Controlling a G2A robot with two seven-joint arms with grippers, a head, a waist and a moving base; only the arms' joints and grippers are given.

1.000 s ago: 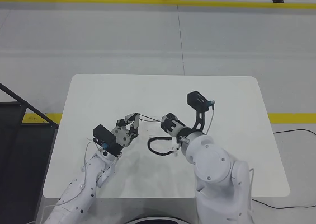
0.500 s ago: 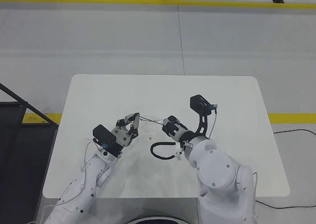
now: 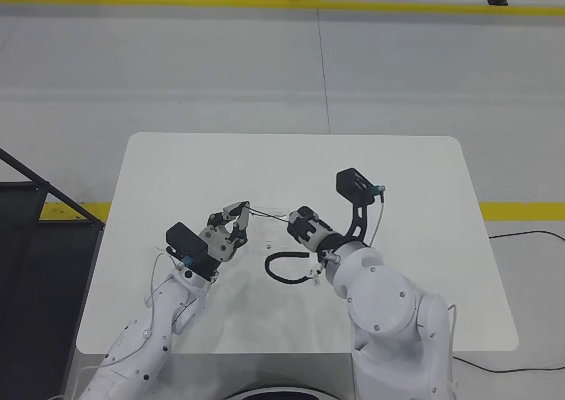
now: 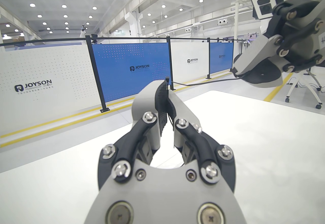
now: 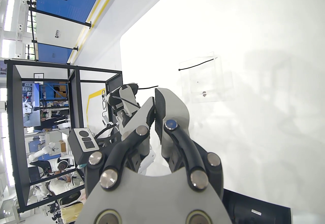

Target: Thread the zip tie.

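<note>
My left gripper point(image 4: 165, 94) and right gripper point(image 5: 155, 99) each clamp the tie point(image 4: 210, 81); next I must bring its ends together to thread.

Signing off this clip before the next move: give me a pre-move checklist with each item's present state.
1. Left gripper shut on zip tie: ok.
2. Right gripper shut on the strap farther along: ok.
3. Strap held off the table between the grippers: ok.
4. Tail lined up with head slot: cannot tell.
5. Second zip tie on table lies apart from both grippers: ok.
</note>
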